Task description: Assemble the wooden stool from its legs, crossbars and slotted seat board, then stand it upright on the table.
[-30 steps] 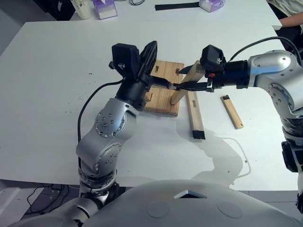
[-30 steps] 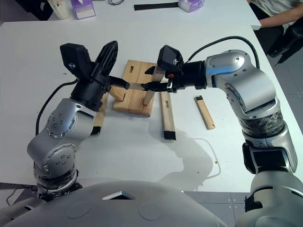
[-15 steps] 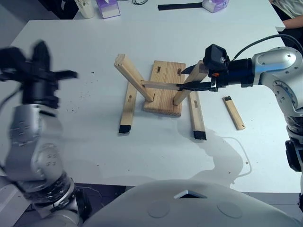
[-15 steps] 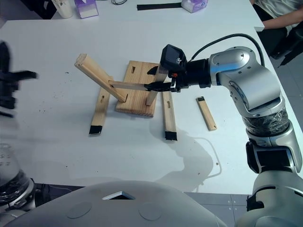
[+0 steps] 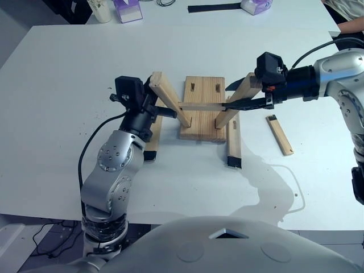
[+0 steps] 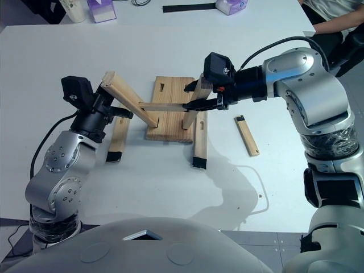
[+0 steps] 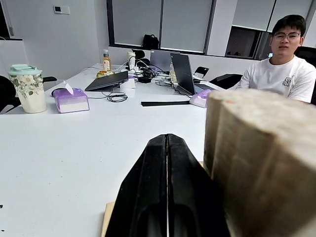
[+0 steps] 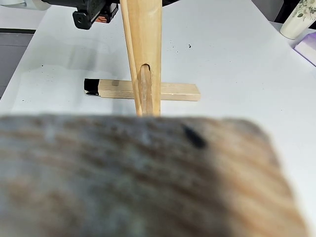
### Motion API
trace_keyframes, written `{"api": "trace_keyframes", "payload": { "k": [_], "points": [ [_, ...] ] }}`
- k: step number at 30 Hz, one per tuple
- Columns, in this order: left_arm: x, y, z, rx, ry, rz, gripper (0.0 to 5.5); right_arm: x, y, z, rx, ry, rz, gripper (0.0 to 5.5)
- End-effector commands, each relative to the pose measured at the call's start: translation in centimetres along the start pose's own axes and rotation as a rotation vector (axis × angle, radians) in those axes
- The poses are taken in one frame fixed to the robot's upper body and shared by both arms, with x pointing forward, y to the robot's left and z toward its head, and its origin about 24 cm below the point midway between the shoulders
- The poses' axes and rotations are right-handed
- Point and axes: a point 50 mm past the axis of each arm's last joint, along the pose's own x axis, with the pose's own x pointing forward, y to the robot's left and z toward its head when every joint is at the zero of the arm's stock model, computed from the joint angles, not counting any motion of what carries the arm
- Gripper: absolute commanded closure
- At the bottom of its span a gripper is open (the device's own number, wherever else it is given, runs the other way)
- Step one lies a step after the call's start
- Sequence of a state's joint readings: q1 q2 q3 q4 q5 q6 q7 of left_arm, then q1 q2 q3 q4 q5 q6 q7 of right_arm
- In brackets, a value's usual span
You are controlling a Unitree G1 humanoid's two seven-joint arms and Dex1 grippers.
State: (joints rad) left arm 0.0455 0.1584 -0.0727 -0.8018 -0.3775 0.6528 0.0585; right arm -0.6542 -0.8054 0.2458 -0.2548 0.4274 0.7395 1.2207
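Your right gripper (image 5: pixel 234 96) has its jaws clamped on a leg (image 5: pixel 224 116) whose lower end rests on the seat board (image 5: pixel 199 129). A crossbar (image 5: pixel 199 105) runs from that leg to a tilted leg (image 5: pixel 165 91). Your left gripper (image 7: pixel 168 148), jaws pressed together, sits just beside the tilted leg. One spare leg (image 5: pixel 232 148) lies on the surface (image 5: pixel 57 85) below the right jaws, another (image 6: pixel 116 139) near the left jaws. A short bar (image 5: pixel 280 135) lies under your right arm.

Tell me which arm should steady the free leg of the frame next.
Left. The left gripper sits shut beside the upper end of the free leg; the right gripper is clamped on the other leg across the crossbar.
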Motion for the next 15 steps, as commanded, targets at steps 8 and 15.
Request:
{"api": "trace_keyframes", "payload": {
  "k": [8,15],
  "points": [
    [-2.6,8.5,1.2,0.045,-0.032,0.607,5.50,2.1,0.3,-1.0,0.048,-0.032,-0.009,3.49],
    [0.4,-7.4,0.2,-0.070,0.032,-0.420,5.50,3.9,1.2,0.0,0.006,-0.051,0.124,3.49]
  ]
}}
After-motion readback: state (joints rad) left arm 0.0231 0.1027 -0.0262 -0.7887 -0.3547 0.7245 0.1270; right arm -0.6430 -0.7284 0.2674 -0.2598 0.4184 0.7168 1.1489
